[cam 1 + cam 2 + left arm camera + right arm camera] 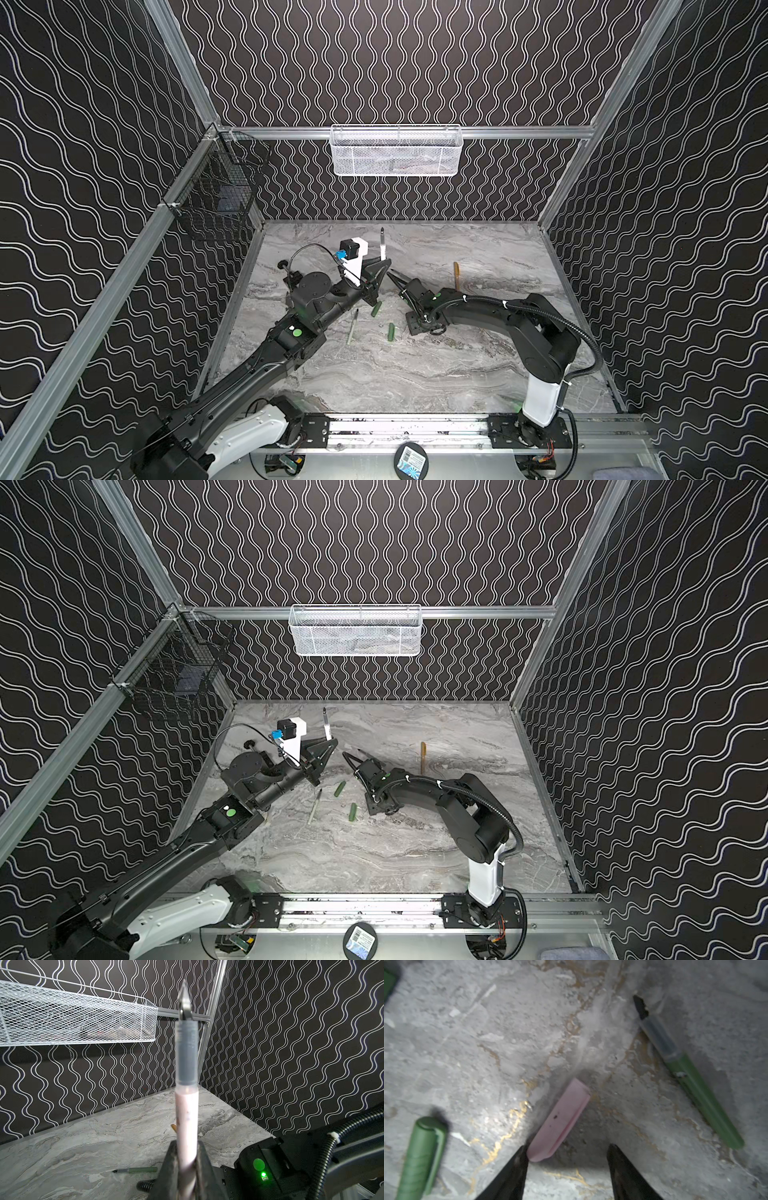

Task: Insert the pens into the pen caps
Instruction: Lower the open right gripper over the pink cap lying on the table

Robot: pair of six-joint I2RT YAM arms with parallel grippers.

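Right claw (567, 1146) hangs jaws apart, one finger touching the pink cap (560, 1120) on the tabletop (477, 1053). Well above the cap's height, left claw (187, 1144) clamps the pink pen (186, 1109), tip up. Closing off-centre could flick it away.

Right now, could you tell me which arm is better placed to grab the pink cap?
Right: the right fingers are open by the pink cap, while the left fingers are shut on the pink pen.
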